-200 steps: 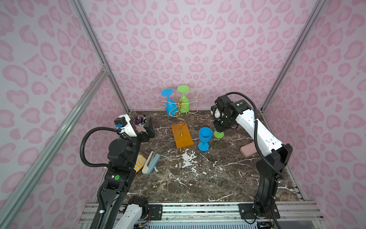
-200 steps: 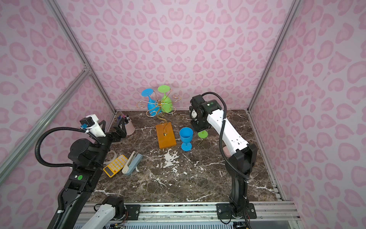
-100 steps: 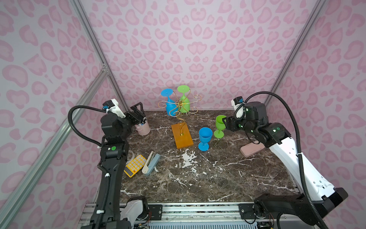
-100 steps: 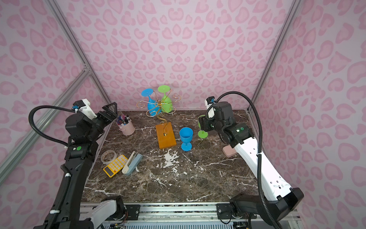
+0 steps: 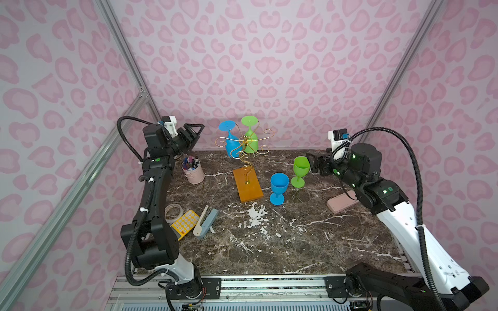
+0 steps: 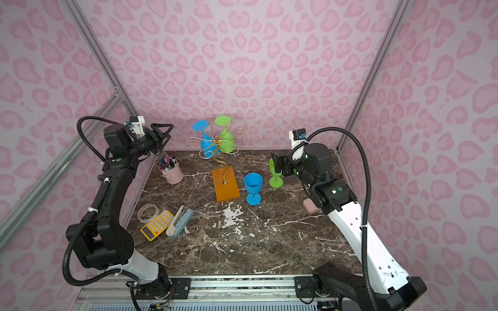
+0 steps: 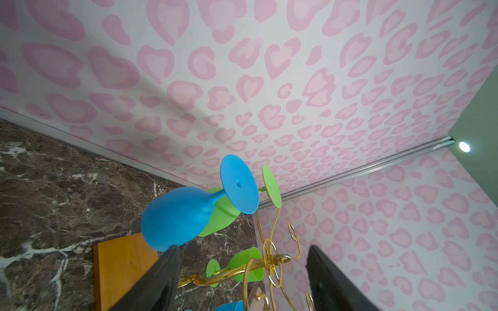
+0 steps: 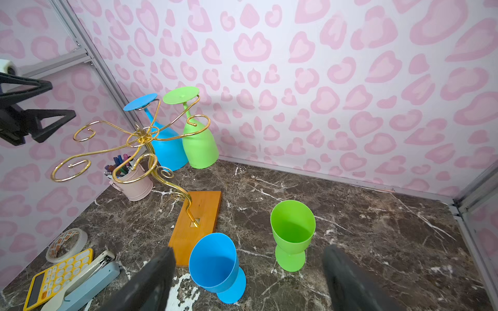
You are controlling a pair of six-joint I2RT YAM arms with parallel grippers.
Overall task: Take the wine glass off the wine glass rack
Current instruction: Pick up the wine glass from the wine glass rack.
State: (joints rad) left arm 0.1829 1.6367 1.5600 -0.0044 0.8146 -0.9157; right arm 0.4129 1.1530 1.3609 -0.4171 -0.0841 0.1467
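Wine glass rack [image 8: 142,137]: thin gold wire, with scroll-ended arms fanning from a hub on a wavy stem. It is fixed to a flat orange-brown wooden base [image 5: 248,185] lying mid-rear on the marble tabletop [image 5: 269,242].

On the back-wall side, a blue wine glass [image 5: 231,144] and a green wine glass [image 5: 252,142] hang bowl down, side by side, feet caught on the wire. An upright blue glass [image 5: 279,185] and an upright green glass [image 5: 300,168] stand right of the base.

Left hand [image 5: 199,132]: raised near the blue wine glass, fingers spread, empty.

Right hand [image 5: 311,164]: fingers spread, just beside the upright green glass, not gripping it.
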